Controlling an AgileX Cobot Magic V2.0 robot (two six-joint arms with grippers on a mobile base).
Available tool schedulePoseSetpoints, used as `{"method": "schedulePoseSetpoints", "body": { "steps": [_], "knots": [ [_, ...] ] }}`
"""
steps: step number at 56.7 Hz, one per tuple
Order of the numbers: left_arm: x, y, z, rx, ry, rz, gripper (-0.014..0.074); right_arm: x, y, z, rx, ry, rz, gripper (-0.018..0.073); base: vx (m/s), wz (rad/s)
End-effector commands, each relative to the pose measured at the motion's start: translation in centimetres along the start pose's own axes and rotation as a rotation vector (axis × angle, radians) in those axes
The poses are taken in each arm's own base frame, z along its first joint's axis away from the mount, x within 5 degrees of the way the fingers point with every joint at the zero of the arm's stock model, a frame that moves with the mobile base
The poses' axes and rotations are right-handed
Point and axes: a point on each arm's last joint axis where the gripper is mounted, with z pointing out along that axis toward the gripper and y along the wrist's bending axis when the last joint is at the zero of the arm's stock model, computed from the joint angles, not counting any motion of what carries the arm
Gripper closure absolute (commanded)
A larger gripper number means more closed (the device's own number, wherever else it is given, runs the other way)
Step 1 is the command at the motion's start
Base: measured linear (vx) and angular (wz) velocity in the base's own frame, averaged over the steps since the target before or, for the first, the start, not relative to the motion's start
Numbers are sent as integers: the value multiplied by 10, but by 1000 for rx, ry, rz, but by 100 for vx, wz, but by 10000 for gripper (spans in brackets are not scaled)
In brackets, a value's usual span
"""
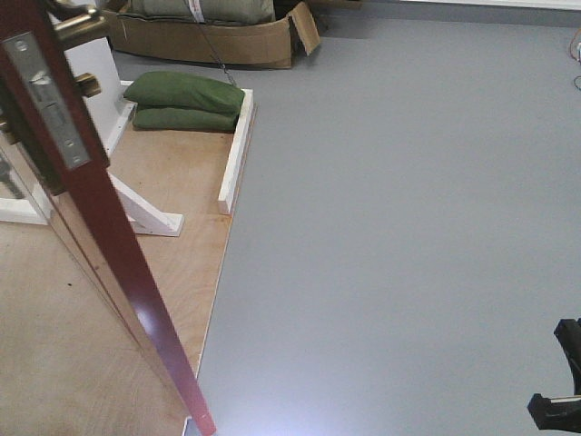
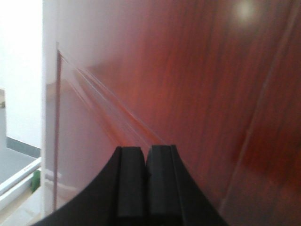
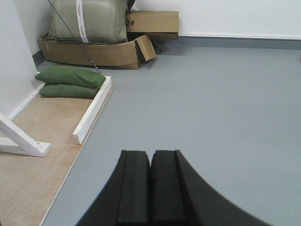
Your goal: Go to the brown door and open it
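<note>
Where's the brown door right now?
Front view, far left: the brown door stands open, edge toward us, beside the white brace. It fills the left wrist view.

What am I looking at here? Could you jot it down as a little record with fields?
Door: brown, glossy, edge towards front camera, seemingly open
Latch plate: silver, on door edge
Left gripper: shut, facing door panel; contact unclear
Right gripper: shut, empty, over grey floor
Beyond: green bags on plywood, cardboard box behind
</note>
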Motion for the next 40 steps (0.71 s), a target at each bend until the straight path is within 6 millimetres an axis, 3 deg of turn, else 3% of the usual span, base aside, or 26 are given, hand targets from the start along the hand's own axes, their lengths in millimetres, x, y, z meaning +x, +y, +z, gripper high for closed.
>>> {"method": "schedulePoseSetpoints", "body": {
  "steps": [1,25,40],
  "knots": [
    [-12,-17,-6,111,-75,6,561,-6,0,0,5,-78,-10,559,0,0],
    [6,-56,9,319,-79,9,561,-6,0,0,5,-78,-10,559,0,0],
    [15,-68,18,404,-89,-13,561,-6,0,0,5,-78,-10,559,0,0]
  ]
}}
